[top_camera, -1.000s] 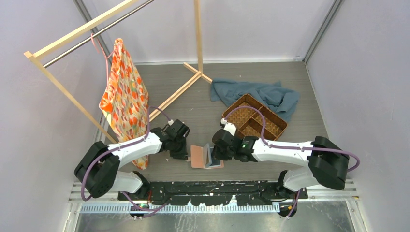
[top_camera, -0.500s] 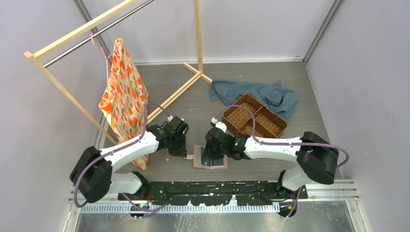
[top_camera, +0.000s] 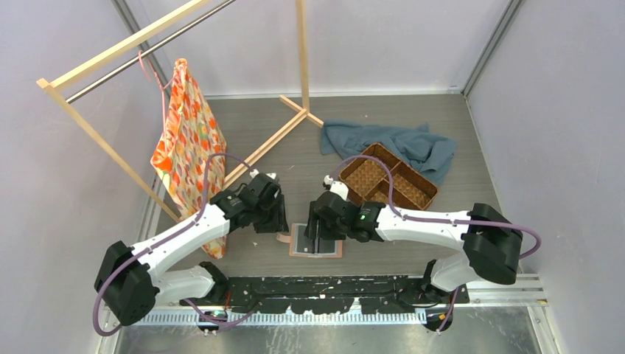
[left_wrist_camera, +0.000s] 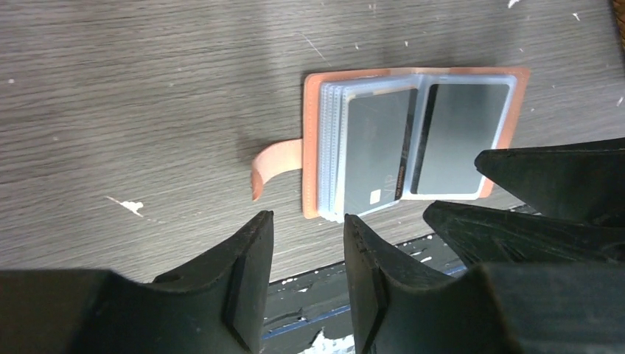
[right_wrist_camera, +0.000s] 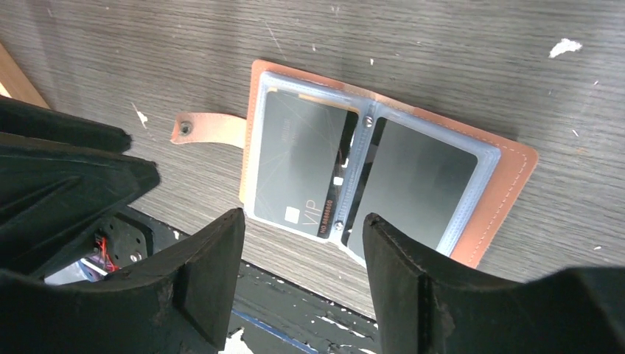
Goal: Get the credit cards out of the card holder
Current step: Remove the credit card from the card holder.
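"VIP" is printed on the left dark card (right_wrist_camera: 295, 162) in the open card holder (right_wrist_camera: 512, 177); the line of small print beside it is illegible.

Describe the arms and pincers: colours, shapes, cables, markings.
The left arm and right arm have white link shells and black joint housings. A purple cable loops along each. A green light glows near the right wrist. The left pincer and right pincer are matte black with wedge-shaped fingers; no markings visible.

Our top camera looks down from far above and behind the arm bases (top_camera: 324, 295), which sit at 6 o'clock, and takes in the whole table (top_camera: 457, 133). Both our wrist cameras face down, close over the open card holder (left_wrist_camera: 311, 147). All three views share it, and in the top view it lies toward 6 o'clock.
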Tool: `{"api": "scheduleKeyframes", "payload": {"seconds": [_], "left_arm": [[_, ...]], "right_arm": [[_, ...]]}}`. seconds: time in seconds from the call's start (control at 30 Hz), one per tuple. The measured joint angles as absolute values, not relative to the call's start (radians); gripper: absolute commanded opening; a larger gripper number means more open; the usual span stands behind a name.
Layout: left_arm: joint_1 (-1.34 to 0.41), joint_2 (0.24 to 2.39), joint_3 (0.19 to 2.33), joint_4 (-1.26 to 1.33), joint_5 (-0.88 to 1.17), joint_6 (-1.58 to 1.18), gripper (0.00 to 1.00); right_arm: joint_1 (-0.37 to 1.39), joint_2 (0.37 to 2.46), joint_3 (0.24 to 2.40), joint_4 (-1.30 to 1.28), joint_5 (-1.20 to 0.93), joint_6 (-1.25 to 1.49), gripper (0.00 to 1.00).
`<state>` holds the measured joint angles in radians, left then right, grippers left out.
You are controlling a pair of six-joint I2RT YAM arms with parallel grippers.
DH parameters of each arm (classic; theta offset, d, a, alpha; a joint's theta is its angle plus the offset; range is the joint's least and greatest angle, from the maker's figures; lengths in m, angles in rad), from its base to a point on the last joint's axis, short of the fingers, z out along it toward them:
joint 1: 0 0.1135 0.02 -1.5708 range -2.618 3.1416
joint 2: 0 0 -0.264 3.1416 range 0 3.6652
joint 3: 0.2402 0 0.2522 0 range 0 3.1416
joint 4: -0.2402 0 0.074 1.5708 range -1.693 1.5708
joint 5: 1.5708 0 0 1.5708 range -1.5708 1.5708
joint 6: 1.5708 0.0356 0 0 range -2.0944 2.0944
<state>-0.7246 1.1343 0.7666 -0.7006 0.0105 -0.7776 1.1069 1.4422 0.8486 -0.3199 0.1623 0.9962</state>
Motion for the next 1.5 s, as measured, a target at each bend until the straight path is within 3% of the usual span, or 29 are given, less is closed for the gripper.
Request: {"api": "scheduleKeyframes", "payload": {"seconds": [0.2,0.4,1.5], "left_arm": [[-0.725,1.139,0.754,-0.640,0.095,-0.801,0.40],[-0.725,1.167,0.685,-0.505,0.207,-0.862,0.40],[-0.725,1.338,0.659,-0.373,0.255,-0.882,0.41]], "right_arm": [[1.118,1.444,0.885,-0.348,0.216,1.005,0.52],[1.118,1.420,0.869,-0.414,0.288,1.031,0.45],[1.110,1.390,0.736,-0.464,0.353,1.111,0.43]]}}
